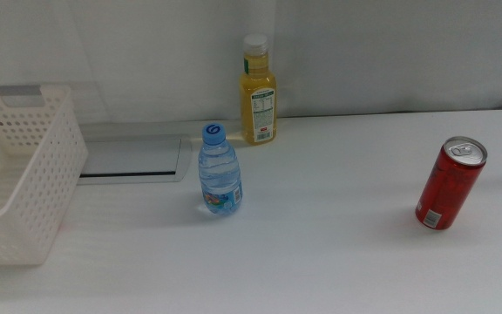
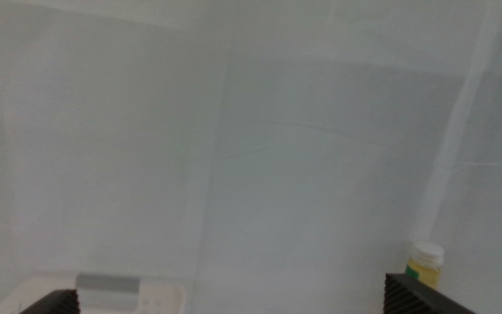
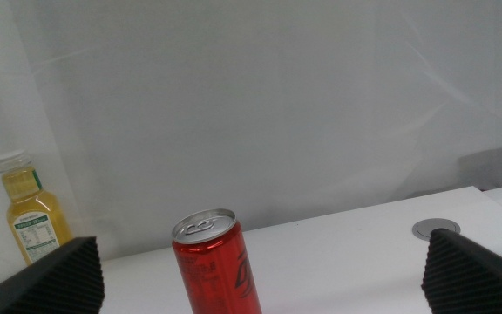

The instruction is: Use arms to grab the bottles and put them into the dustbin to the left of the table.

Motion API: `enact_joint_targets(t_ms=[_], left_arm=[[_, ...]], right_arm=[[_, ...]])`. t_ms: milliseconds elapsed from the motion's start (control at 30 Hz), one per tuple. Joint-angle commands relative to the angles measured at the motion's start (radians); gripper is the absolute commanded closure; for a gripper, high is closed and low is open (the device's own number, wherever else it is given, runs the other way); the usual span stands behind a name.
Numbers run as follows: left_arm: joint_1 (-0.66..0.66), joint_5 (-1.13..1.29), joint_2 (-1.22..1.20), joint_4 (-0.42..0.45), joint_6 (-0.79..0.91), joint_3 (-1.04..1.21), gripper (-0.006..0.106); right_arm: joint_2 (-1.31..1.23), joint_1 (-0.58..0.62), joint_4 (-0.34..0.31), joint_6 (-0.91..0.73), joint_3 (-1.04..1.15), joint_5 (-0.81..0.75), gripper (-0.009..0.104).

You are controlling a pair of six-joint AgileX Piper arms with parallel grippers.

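Note:
Three drinks stand upright on the white table (image 1: 338,262): a clear water bottle (image 1: 220,170) with a blue cap in the middle, a yellow juice bottle (image 1: 259,92) by the back wall, and a red can (image 1: 450,185) at the right. The white perforated dustbin (image 1: 24,174) sits at the left edge. Neither arm shows in the middle view. My left gripper (image 2: 234,303) is open, facing the wall, with the dustbin rim (image 2: 103,286) and the juice bottle's cap (image 2: 426,260) low in its view. My right gripper (image 3: 264,279) is open, and the red can (image 3: 216,266) stands some way ahead of it, apart from the jaws.
A flat grey panel (image 1: 133,159) is set into the table between the dustbin and the water bottle. A round metal grommet (image 3: 434,228) lies at the table's far right. The juice bottle (image 3: 31,218) also shows in the right wrist view. A white wall closes the back.

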Motion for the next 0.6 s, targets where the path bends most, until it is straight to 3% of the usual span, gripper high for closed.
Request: enact_joint_targets(t_ms=[0,133,400,567], left_arm=[[-0.007,0.014,0.087,-0.006,0.013,-0.081,0.009],[-0.012,0.04,0.22,-0.006,0.066,-0.209,0.009],[-0.339,0.034,0.388,-0.006,0.235,-0.31,0.009],[-0.418,-0.02,0.421,0.0,0.227,-0.293,0.009]], right_arm=[[-0.032,-0.007,-0.01,-0.005,0.041,-0.008,-0.008],[-0.032,-0.007,-0.014,-0.005,0.041,-0.008,-0.008],[-0.032,-0.007,-0.019,-0.005,0.041,-0.008,-0.008],[-0.032,-0.007,-0.019,-0.005,0.041,-0.008,-0.008]])
